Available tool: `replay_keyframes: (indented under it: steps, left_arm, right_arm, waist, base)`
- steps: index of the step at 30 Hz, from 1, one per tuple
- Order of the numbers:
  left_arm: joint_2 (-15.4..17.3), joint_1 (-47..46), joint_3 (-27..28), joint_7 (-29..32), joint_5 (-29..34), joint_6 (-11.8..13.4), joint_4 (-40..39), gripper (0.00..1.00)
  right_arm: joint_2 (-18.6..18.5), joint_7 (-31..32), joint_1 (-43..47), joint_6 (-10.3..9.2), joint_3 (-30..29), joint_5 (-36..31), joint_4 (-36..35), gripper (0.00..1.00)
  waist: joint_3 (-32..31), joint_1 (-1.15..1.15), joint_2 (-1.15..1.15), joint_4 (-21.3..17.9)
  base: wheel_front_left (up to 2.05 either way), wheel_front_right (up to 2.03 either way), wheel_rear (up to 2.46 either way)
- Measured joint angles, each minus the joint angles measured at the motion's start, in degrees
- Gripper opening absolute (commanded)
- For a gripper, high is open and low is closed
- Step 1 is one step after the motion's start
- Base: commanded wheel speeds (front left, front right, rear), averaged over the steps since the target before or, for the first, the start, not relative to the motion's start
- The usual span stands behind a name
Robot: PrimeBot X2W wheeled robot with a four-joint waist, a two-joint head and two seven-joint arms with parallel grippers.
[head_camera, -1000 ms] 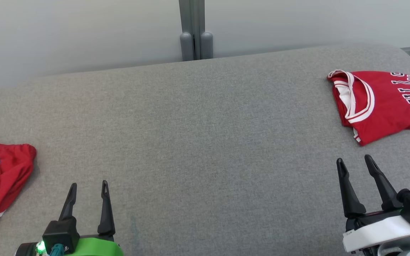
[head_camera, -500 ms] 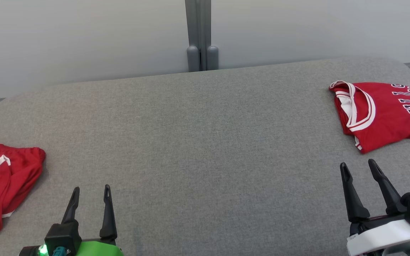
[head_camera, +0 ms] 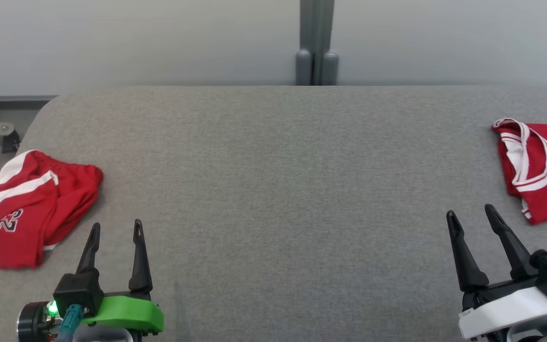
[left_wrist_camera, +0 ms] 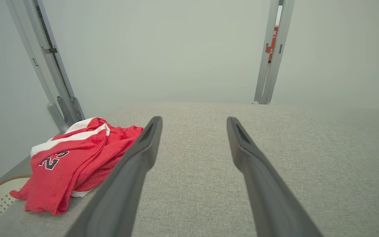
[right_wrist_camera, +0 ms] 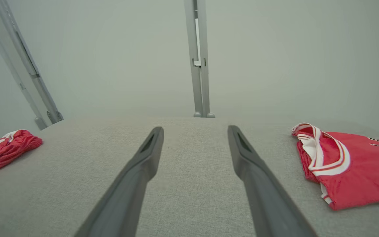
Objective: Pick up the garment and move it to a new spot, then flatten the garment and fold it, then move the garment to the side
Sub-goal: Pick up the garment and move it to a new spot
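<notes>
hovering both pincers over the grey table, nothing held. left pincer: fingers spread wide, empty. right pincer: same, spread and empty.

reference = grey post at the table's far edge. red shorts sit far left of the post, on my side of it, bunched up at the table's left edge. red jersey sits far right of the post and looks folded flat already. my read: the shorts are the garment to work now, and the pick-up step is not yet begun.

key relation: left pincer is left of the post, right pincer well right of it, so the left one is the nearer arm. from it the shorts lie off to the left and slightly ahead, near but not touching. left wrist view has them just beside the finger on that view's left, outside the gap. heap's long axis runs roughly near-to-far, a bit slanted, about parallel to my fingers. so i'd have to shift left or yaw toward it before closing. open middle of the table, in front of the post, looks like the obvious new spot.
</notes>
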Motion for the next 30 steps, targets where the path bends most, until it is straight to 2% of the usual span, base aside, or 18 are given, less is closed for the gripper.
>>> replay_keyframes:
  steps: [9,18,23,26,30]
  left_arm:
    - [-0.54,-2.35,1.22,-0.22,-0.27,-1.43,1.48,1.00]
    - [-0.92,-3.13,4.55,-0.25,-0.76,-4.08,0.85,1.00]
    - [-2.68,-4.33,6.83,-0.31,-1.00,-5.21,0.54,1.00]
    - [-4.21,-7.19,7.33,-0.32,-1.01,-6.75,1.33,1.00]
    - [-5.04,-14.11,9.04,-0.42,-1.96,-9.39,7.02,1.00]
  right_arm:
    - [-1.08,2.18,-2.91,0.00,4.20,0.14,-2.16,1.00]
    - [-1.35,3.31,-4.00,-0.01,4.79,-0.01,-3.38,1.00]
    - [-2.34,4.47,-5.89,0.00,4.89,-0.18,-5.13,1.00]
    - [-3.67,5.50,-7.64,0.00,4.56,-0.56,-6.65,1.00]
    - [-5.21,7.31,-9.57,-0.01,3.89,-1.10,-9.20,1.00]
  waist:
    - [2.15,0.00,0.00,9.98]
    - [4.30,0.00,0.00,18.41]
    - [6.91,0.00,0.00,20.35]
    - [8.98,0.00,0.00,20.74]
    - [12.54,0.00,0.00,20.60]
  base:
    - [0.00,0.00,0.00]
    - [0.00,0.00,0.00]
    - [0.00,0.00,0.00]
    - [0.00,0.00,0.00]
    - [0.00,0.00,0.00]
